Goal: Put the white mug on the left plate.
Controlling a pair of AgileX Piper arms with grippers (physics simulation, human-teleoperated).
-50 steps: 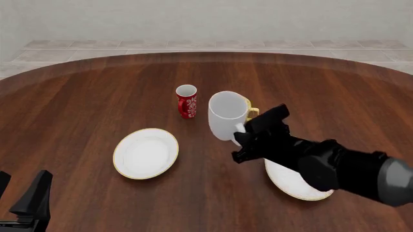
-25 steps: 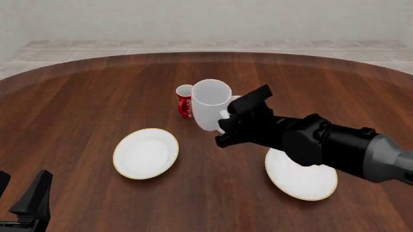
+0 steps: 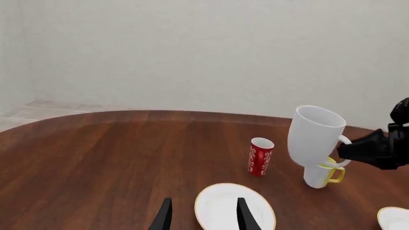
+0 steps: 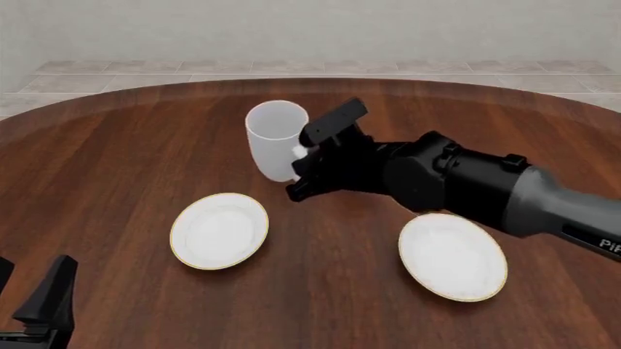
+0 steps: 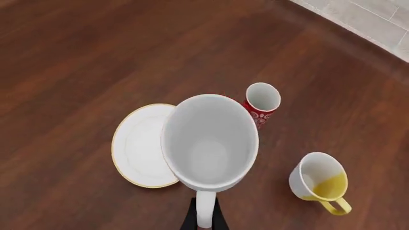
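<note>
the right gripper pinches the white loop handle of the white mug, its fingers pressed on either side of the handle. the mug hangs in the air, mouth up and slightly tilted, above the far middle of the wooden table. in the right wrist view its open mouth overlaps the far edge of the left plate and stands between that plate and the red patterned cup; the yellow-handled mug sits apart on the other side. the right plate lies under the right arm, well apart from the left one, with bare wood between them. the left gripper hangs low at the near edge, fingers spread, holding nothing.
</note>
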